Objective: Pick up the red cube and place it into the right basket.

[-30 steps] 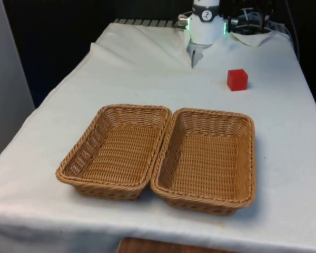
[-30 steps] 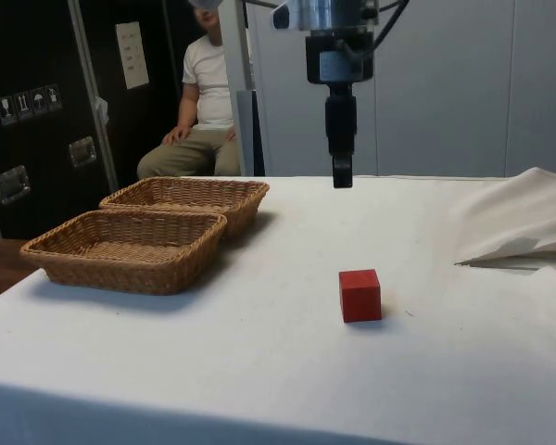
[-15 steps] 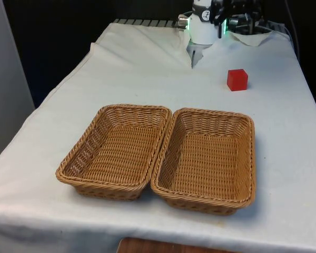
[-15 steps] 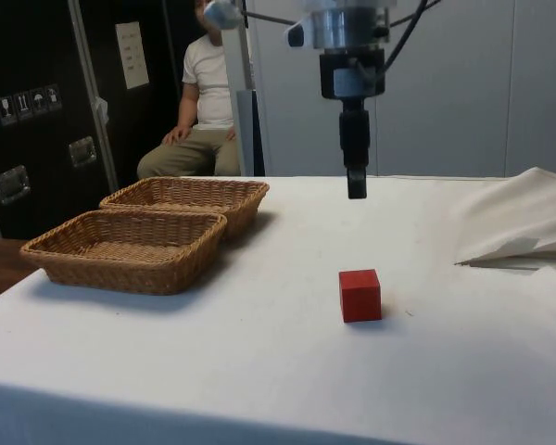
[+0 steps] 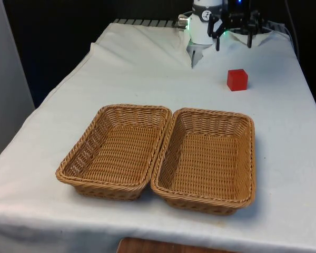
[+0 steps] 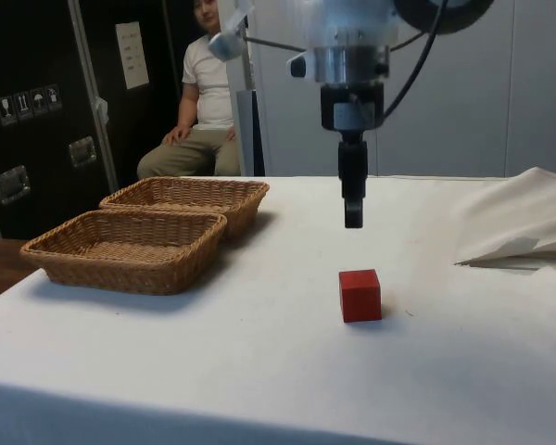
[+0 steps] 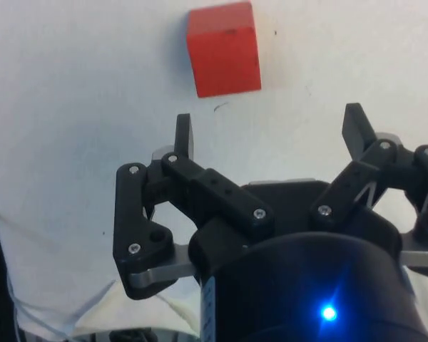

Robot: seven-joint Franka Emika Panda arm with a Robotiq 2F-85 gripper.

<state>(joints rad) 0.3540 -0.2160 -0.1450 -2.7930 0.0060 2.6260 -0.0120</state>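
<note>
One red cube (image 5: pixel 237 79) on the bench (image 5: pixel 147 79), untouched.
Tool (image 7: pixel 267 135) hangs above it, fingers spread wide.

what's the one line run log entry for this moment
phase: approach | gripper: open, above table, not yet over red cube | cube: on cloth, untouched | right basket: empty | left basket: empty

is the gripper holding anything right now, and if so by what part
Nothing is held. The gripper is open and hangs above the white cloth, with the red cube lying on the cloth apart from its fingers.
</note>
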